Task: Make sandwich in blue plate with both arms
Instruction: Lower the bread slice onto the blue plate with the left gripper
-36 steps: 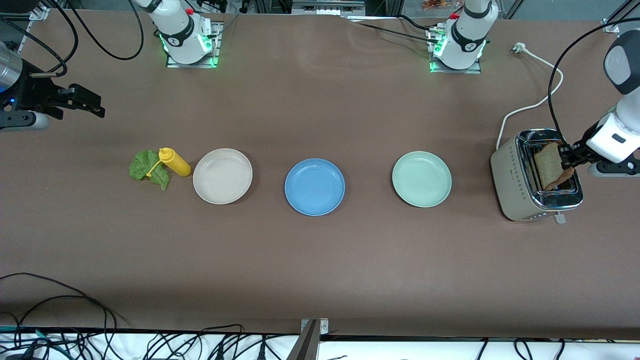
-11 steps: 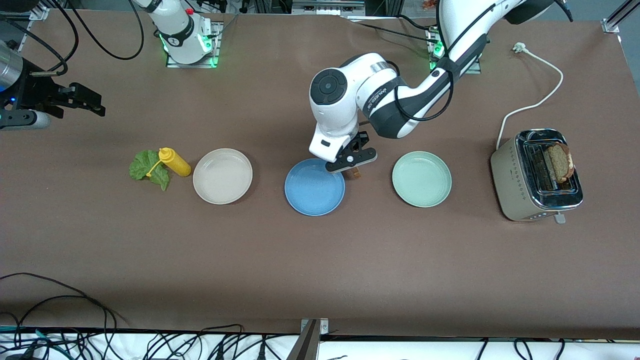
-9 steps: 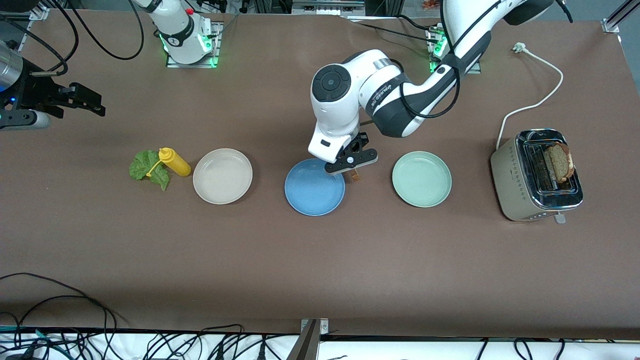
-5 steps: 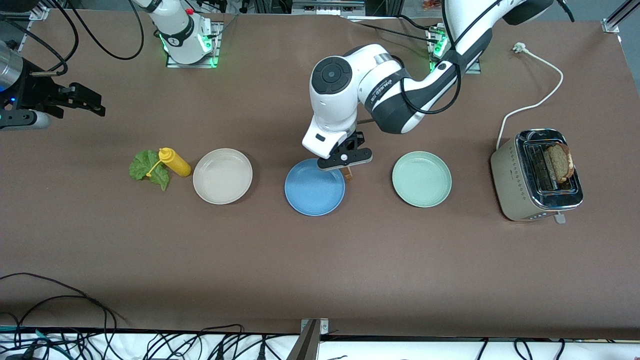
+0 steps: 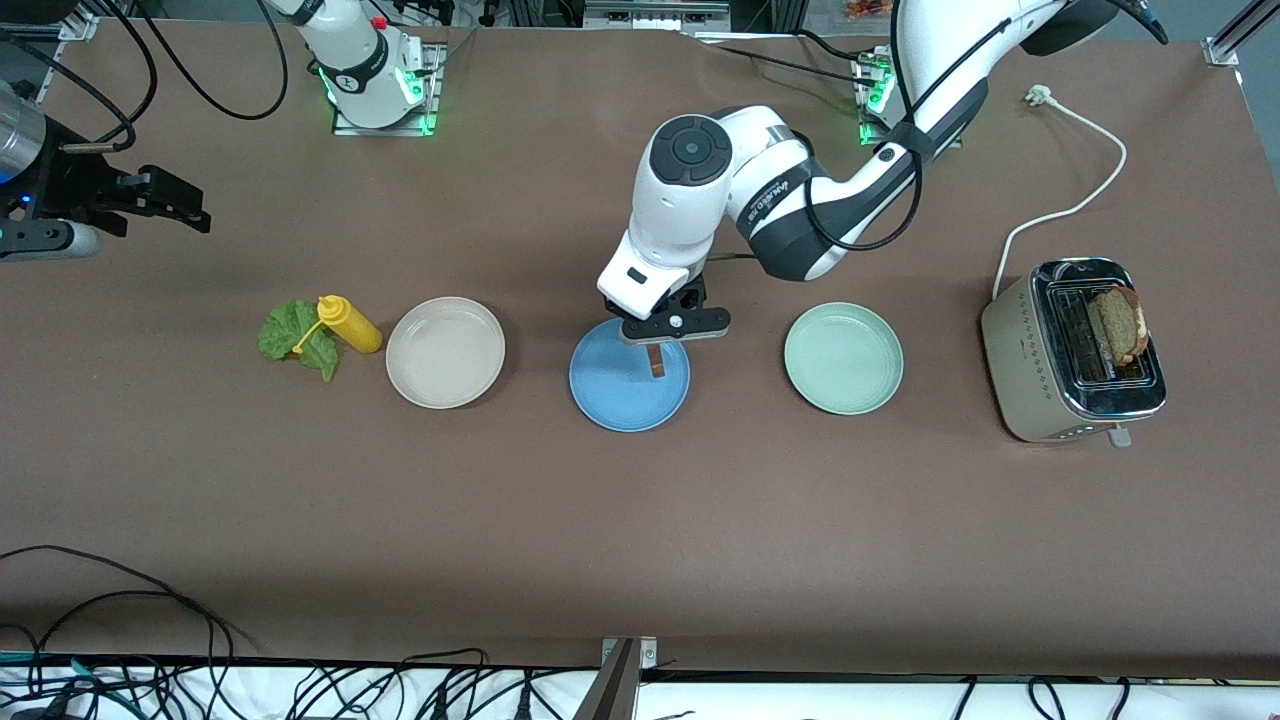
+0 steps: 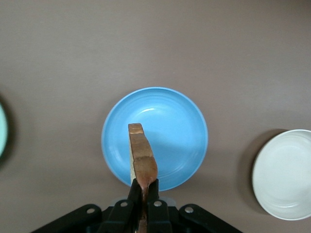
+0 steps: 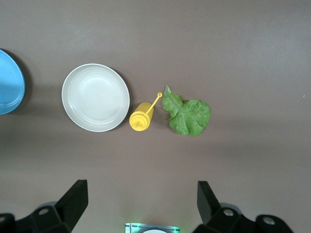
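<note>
Bread slice (image 6: 142, 160) edge-up btwn left fingers (image 6: 154, 194), over blue plate (image 6: 180, 126).

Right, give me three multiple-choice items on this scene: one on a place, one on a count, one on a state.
1. Where is the left tool?
A. over the blue plate
B. over the mint-green plate
C. over the toaster

2. How many plates are on the table?
A. two
B. three
C. four

3. What is the state of the right tool?
A. shut on the lettuce leaf
B. shut on the yellow squeeze bottle
C. open, holding nothing

Answers:
1. A: the left wrist view shows the bread slice, pinched on edge in that tool, above the blue plate.
2. B: the cream-white plate, the blue one and the mint-green one stand in a row.
3. C: the right wrist view shows its fingers spread apart high over the leaf and bottle, with nothing between them.
</note>
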